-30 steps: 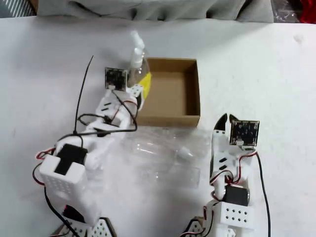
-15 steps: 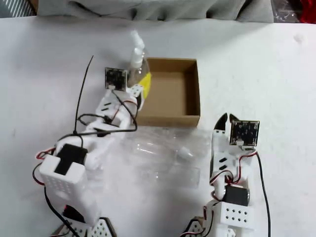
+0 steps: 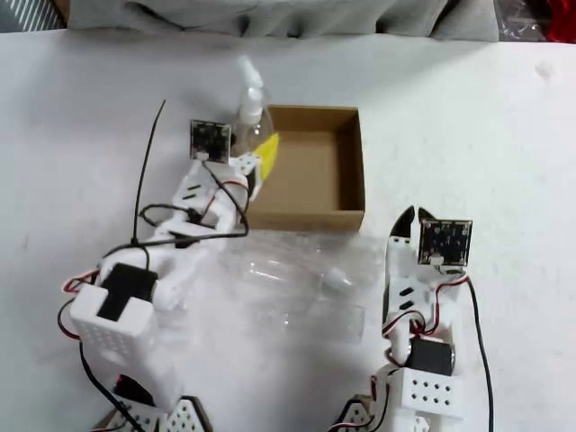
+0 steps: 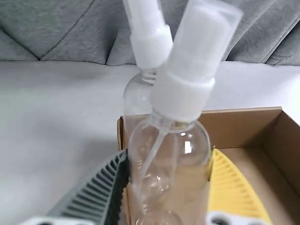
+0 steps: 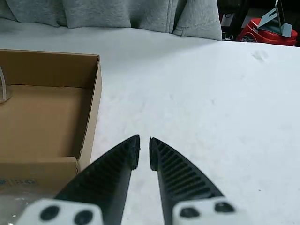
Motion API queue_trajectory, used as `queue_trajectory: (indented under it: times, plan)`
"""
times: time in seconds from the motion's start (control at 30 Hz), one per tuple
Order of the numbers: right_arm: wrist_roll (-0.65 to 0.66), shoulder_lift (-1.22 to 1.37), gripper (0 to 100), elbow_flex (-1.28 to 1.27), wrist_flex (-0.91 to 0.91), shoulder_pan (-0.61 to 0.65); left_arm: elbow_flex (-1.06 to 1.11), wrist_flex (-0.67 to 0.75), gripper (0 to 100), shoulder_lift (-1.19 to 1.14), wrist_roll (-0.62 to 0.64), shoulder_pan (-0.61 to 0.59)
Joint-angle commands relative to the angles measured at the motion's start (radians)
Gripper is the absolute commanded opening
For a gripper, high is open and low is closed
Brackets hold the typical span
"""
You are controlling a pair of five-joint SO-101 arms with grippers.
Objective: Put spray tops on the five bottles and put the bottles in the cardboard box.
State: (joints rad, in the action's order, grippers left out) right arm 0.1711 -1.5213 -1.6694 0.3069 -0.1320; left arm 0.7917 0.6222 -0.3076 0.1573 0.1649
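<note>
Left end effector (image 4: 168,157) has its grey and yellow jaws closed around the body of a clear bottle (image 4: 171,140) with a spray top on. It holds the bottle at the left wall of the cardboard box (image 3: 306,219), the yellow jaw over the box's inside. A second capped bottle (image 4: 140,93) stands just beyond the held one at the box's far left corner; whether it is inside the box cannot be told. Risk: lowering from here could catch the held bottle on the left wall, or bump the second bottle and tip it. The held top looks tilted, so it may not be seated and could pop off on release. In front of the box, uncapped clear bottles (image 3: 297,279) lie on the surface (image 3: 468,117), close together; being round and smooth they would likely roll or slip when grabbed. Right end effector (image 5: 144,152), near the box's near right corner, is almost closed with only a thin gap and holds nothing, so it must open before any pick.
</note>
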Motion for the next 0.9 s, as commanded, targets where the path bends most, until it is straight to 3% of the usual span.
queue_trajectory:
  times: [0.0, 0.17, 0.67, 0.87]
  plan:
    - [0.011, -0.004, 1.5, -0.009, -0.018, -0.008, -0.034, -0.017, 27, 0.013, 0.014, -0.001]
    - [0.011, -0.004, 1.5, -0.009, -0.018, -0.008, -0.009, -0.064, 37, 0.035, 0.014, 0.002]
    - [0.012, -0.004, 1.5, -0.011, -0.018, -0.010, 0.155, -0.178, 36, 0.294, 0.049, -0.005]
    - [0.012, -0.004, 1.5, -0.011, -0.018, -0.010, 0.229, -0.388, 36, 0.499, 0.048, -0.004]
